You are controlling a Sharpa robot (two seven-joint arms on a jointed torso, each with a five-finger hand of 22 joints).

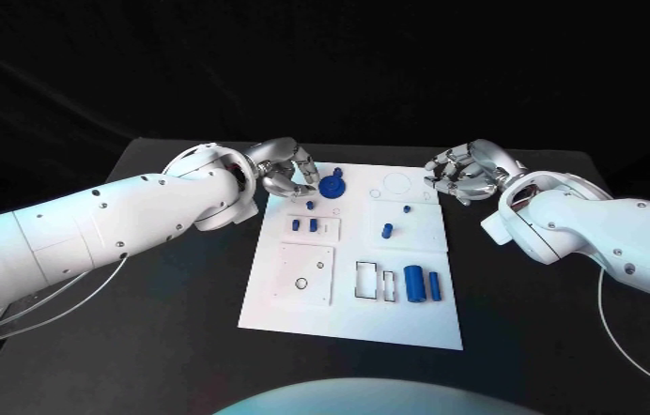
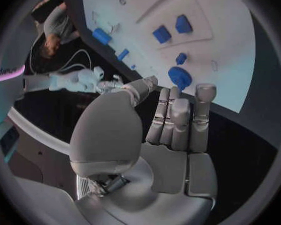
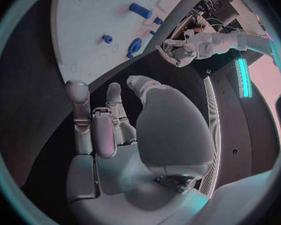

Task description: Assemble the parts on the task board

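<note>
1. We've got the board (image 1: 355,312) lying mid-frame on the black tabletop (image 1: 162,321) in the head view, with the blue parts scattered over it: a round disc (image 1: 333,187) near the board's upper left corner, small blocks (image 1: 307,223) just below it, a little piece (image 1: 388,230) in the middle, and two cylinders (image 1: 424,284) standing side by side toward the lower right.

2. Our left hand (image 1: 287,173) sits at the upper left of the board, right next to the disc. The fingers are half curled, and from the left wrist view they're lined up side by side pointing at the disc with nothing between them. We can't tell for sure if a fingertip is touching the disc, but it isn't gripped.

3. Our right hand (image 1: 463,173) hangs off the board's upper right corner, over bare tabletop. Fingers loosely curled in, holding nothing and touching nothing as far as we can see.

4. Our guess at the step: the left hand is pulling away from the disc. To grip it well, we'd spread the thumb away from the fingers first, come down so they straddle the disc's rim, then close. It looks flat and low, so a sloppy pinch will probably just skid it across the board.

5. We'd keep the right hand parked where it is, away from the small parts, so it doesn't knock anything.

6. Only the two small blocks look seated yet, so we're early in the job.
</note>
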